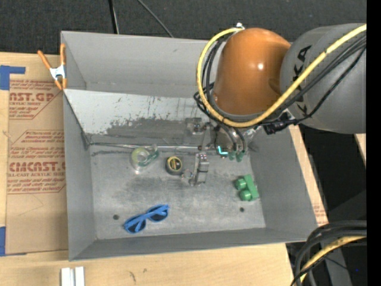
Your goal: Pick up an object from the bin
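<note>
Grey metal bin (77, 130) is lying under the arm (333, 76), whose orange cover (250, 70) is hanging over its right half. The tool (199, 173) is sitting low near the floor's middle, and whether it is open or closed cannot be told. Blue sunglasses (146, 218) are lying at the front, a green block (245, 187) at the right, a pale round thing (141, 157) at the left, and a small black-and-gold disc (174, 164) just left of the tool.

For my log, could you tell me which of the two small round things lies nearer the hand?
The dark one with a yellowish ring, just left of the hand; the pale one lies farther left.
</note>
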### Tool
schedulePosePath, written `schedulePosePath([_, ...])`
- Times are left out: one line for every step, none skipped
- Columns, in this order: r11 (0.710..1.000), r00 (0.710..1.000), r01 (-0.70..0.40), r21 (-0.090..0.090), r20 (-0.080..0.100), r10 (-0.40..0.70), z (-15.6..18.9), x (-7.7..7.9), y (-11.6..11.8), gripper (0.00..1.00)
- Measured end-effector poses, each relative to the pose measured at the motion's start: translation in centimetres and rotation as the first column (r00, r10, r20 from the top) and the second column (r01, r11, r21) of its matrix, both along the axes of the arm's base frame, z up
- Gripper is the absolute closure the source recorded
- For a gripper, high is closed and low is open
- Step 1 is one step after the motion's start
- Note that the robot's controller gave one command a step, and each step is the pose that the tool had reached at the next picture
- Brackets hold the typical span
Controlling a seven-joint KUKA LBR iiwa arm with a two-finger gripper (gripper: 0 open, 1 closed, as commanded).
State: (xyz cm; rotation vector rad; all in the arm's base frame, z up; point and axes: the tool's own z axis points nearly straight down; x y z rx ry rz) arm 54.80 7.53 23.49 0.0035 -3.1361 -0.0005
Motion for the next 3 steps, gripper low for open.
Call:
schedulePosePath([1.000,1.000,0.002,0.001,0.008,-0.002,0.4,0.2,-0.1,1.00])
schedulePosePath([1.000,1.000,0.002,0.001,0.008,-0.002,0.4,0.2,-0.1,0.00])
schedulePosePath([1.000,1.000,-0.028,0.001,-0.002,0.028,-12.9,-1.0,4.4,0.00])
